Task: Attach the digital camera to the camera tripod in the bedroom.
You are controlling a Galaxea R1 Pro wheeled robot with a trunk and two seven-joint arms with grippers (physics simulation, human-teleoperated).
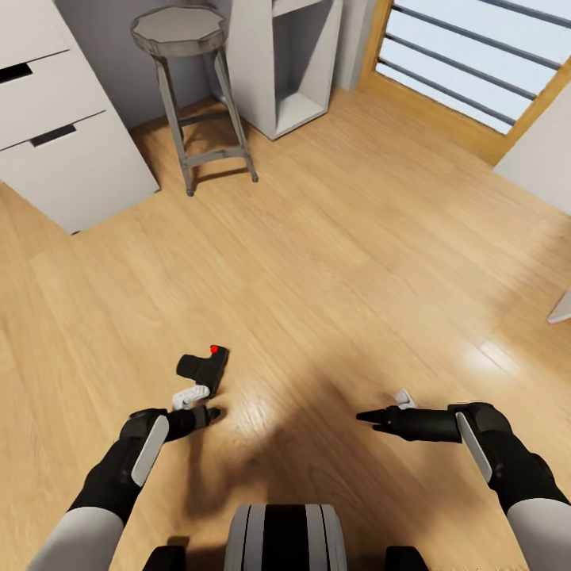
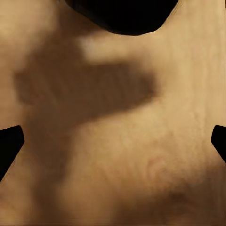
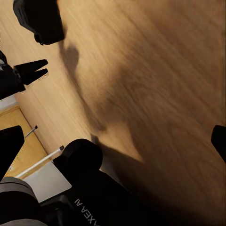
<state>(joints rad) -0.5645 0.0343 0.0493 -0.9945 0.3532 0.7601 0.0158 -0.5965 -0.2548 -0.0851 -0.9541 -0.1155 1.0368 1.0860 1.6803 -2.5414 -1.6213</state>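
Observation:
The digital camera (image 1: 205, 368), a small black body with a red round button, lies on the light wood floor just ahead of my left gripper (image 1: 198, 403). That gripper is open, its fingers apart and nothing between them. In the left wrist view the digital camera (image 2: 122, 13) shows as a dark shape beyond the spread fingertips (image 2: 8, 143). My right gripper (image 1: 387, 406) is open over bare floor, well to the right. The right wrist view takes in the digital camera (image 3: 40, 21) and the left gripper (image 3: 32, 69). The camera tripod is out of view.
A grey round stool (image 1: 194, 87) stands at the back. White drawers (image 1: 67, 135) are at the far left and a white open shelf unit (image 1: 289, 63) behind the stool. A wood-framed window (image 1: 476, 63) fills the back right. My base (image 1: 285, 539) is at the bottom.

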